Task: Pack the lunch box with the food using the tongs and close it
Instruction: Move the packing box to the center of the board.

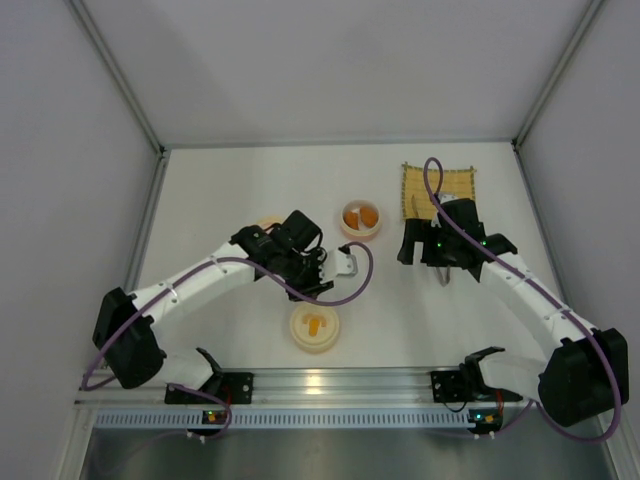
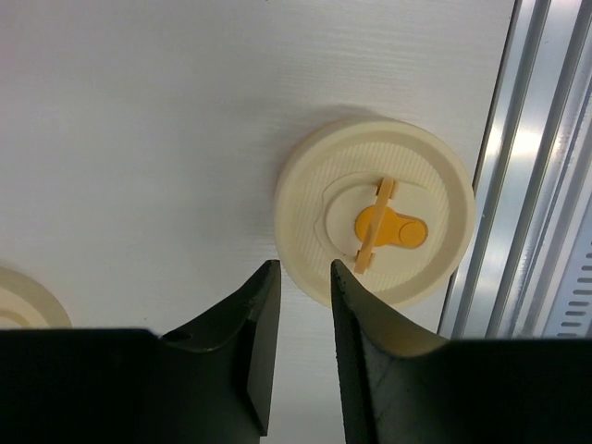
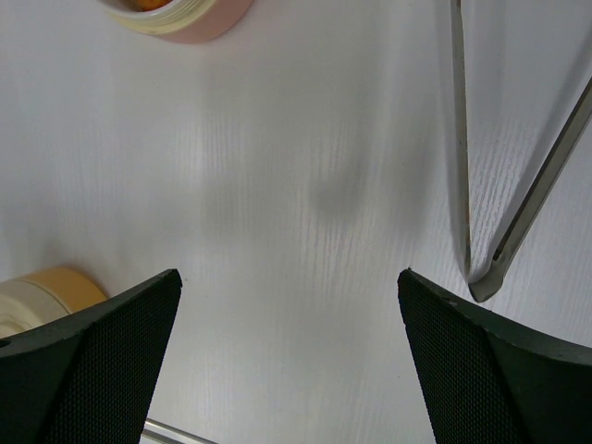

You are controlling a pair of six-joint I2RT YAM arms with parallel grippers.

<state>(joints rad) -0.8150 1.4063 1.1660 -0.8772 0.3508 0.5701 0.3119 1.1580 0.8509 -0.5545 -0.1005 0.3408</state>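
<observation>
While the food [image 1: 360, 214] sits in one lunch box bowl [image 1: 343, 229] at mid-bench, the cream lid [image 2: 375, 227] lies apart, close to the front rail [image 2: 527, 185]. It is flat and handle-up, probably so it can be lifted on last. At its rim hovers the left gripper [image 2: 305, 268], its fingers narrowly parted and empty. The tongs [image 3: 462, 185] lie just beside the right gripper [image 3: 289, 277], whose fingers gape wide and hold nothing. The tongs rest partly on the yellow mat; only the rail crowds the lid.
</observation>
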